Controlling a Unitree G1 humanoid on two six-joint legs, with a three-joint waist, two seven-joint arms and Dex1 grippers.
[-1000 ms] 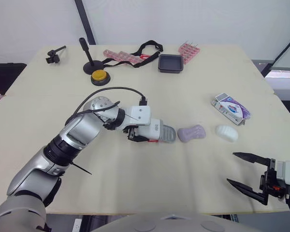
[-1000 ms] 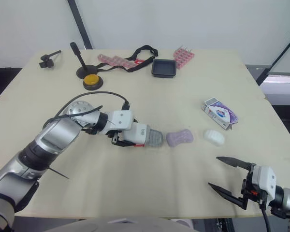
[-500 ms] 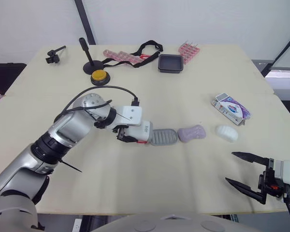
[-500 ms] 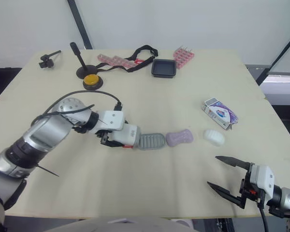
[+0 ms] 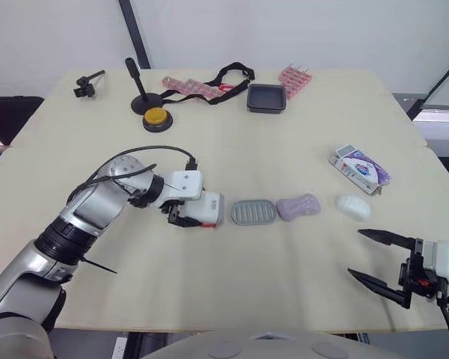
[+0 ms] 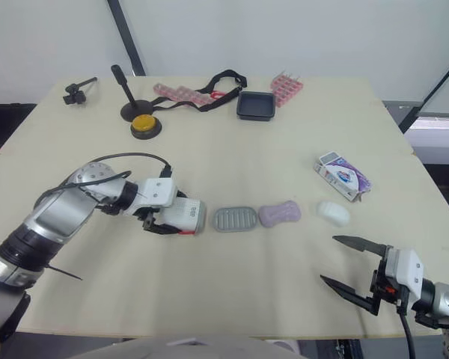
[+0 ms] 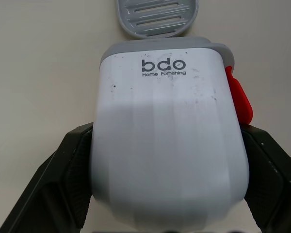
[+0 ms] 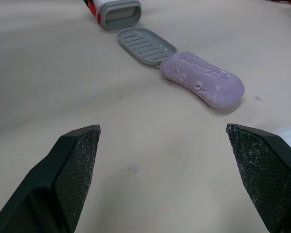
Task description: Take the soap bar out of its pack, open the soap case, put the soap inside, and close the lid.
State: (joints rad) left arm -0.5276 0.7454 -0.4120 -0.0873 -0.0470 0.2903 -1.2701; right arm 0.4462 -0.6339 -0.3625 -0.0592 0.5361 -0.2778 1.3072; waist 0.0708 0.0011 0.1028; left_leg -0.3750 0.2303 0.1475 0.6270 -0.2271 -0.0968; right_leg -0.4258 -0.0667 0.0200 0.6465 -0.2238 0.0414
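Left gripper [image 5: 188,212] is clamped on the white shell [image 5: 206,209] of the soap case, one black finger [image 7: 63,179] on each flank. The shell lies on its side on the table [image 5: 284,134], mouth toward 3 o'clock.

Grey ribbed tray [image 5: 254,212] lies free at 3 o'clock of the shell, near the mouth but apart from it. Purple soap bar [image 5: 298,206] is bare on the table at 3 o'clock of the tray, just beside its end; contact not clear. Soap pack [image 5: 359,166] is at 1 o'clock of the bar, well apart. Right gripper [image 5: 357,253] hovers at 5 o'clock of the bar, jaws spread wide, empty.

Judgement: case reads as open, soap not yet loaded.
- Hold the shell low, mouth facing the tray, so the tray can slide back straight.
- Take the bar across its narrow waist and lay it flat, lengthwise and centred on the ribs. Any overhang would likely jam at the mouth.
- The bar is probably slick, so squeeze moderately.

Hard to make out:
- White oval lump [image 5: 352,206] at 3 o'clock of the bar: second soap or something else, cannot tell.
- Pack contents unseen.
- Shell is cut off at the frame edge in the right wrist view.
- Red tab [image 7: 238,97] on the shell's side: purpose unclear.
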